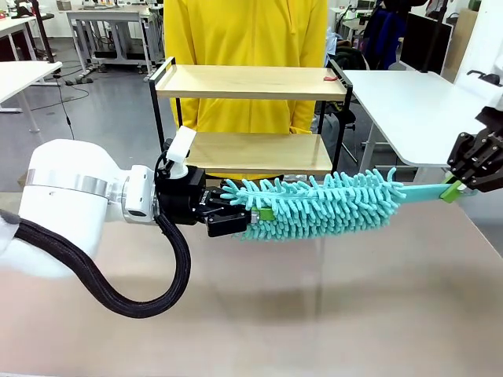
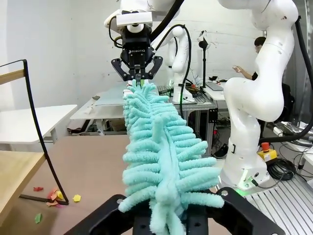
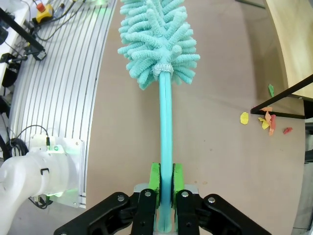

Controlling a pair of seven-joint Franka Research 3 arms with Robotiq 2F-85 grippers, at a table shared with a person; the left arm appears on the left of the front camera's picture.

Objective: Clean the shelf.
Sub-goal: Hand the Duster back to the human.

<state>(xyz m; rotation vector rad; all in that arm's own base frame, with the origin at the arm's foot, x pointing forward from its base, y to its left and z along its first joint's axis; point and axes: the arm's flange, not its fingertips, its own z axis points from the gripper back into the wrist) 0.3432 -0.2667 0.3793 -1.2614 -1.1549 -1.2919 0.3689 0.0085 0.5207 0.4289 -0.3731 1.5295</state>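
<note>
Between my two hands hangs a teal duster: left hand clamped on its fluffy end, right hand pinching its handle. Wrist views reveal paper scraps on the tabletop. Beyond stands the shelf, black-framed, two pale boards.

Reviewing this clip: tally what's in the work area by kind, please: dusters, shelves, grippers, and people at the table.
Teal duster: 1
Shelf: 1
Grippers: 2, the left gripper and the right gripper, both closed on the duster
Person in yellow: 1
Total: 5
</note>
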